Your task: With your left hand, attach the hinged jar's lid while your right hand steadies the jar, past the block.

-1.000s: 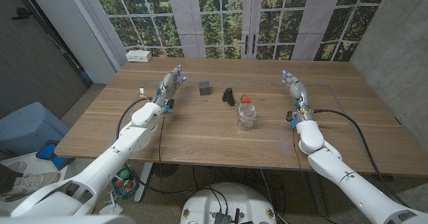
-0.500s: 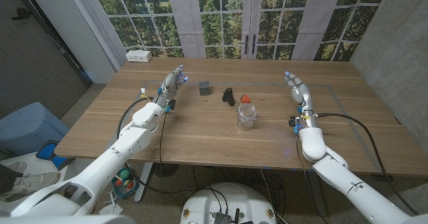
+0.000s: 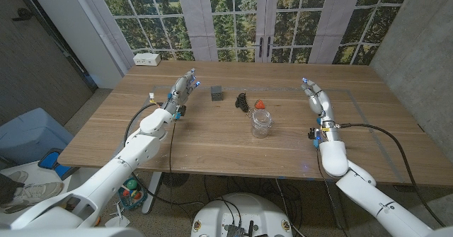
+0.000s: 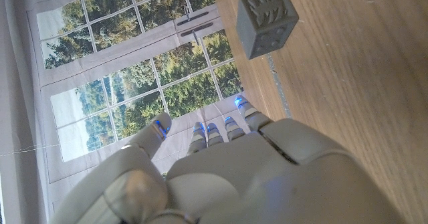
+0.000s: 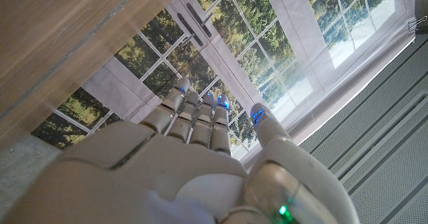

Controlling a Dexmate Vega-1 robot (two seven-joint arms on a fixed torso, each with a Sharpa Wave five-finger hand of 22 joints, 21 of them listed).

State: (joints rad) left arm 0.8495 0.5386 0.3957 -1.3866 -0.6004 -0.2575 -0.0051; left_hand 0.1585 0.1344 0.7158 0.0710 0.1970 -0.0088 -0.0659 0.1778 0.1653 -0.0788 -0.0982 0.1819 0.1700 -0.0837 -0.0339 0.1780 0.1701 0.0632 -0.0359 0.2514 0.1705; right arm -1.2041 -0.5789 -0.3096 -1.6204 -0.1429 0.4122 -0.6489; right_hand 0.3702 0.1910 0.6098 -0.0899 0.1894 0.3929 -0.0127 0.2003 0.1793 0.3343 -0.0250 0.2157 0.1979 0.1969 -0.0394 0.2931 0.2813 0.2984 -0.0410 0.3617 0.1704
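Nearest on the table [image 3: 212, 141] stands the jar [image 3: 261, 122], clear glass, upright near the middle, with nothing touching it. Just behind it lies a small red thing [image 3: 259, 103], and beside that a black piece [image 3: 242, 100]; I cannot tell what it is. Neither hand is on the jar, so the attaching looks not yet begun.

The right hand [image 3: 314, 95] hangs off to the jar's right, well apart, fingers [image 5: 194, 114] partly bent and close together, holding nothing. It is still moving, clear of the jar it is meant to steady.

The left hand [image 3: 181, 88] is farther back on the left, fingers [image 4: 221, 130] extended and empty, near the grey block [image 3: 216, 92]. Its reach to the lid must pass that block.

The block's faces carry raised marks, unreadable [image 4: 267, 20]. No brand or label shows on the jar.
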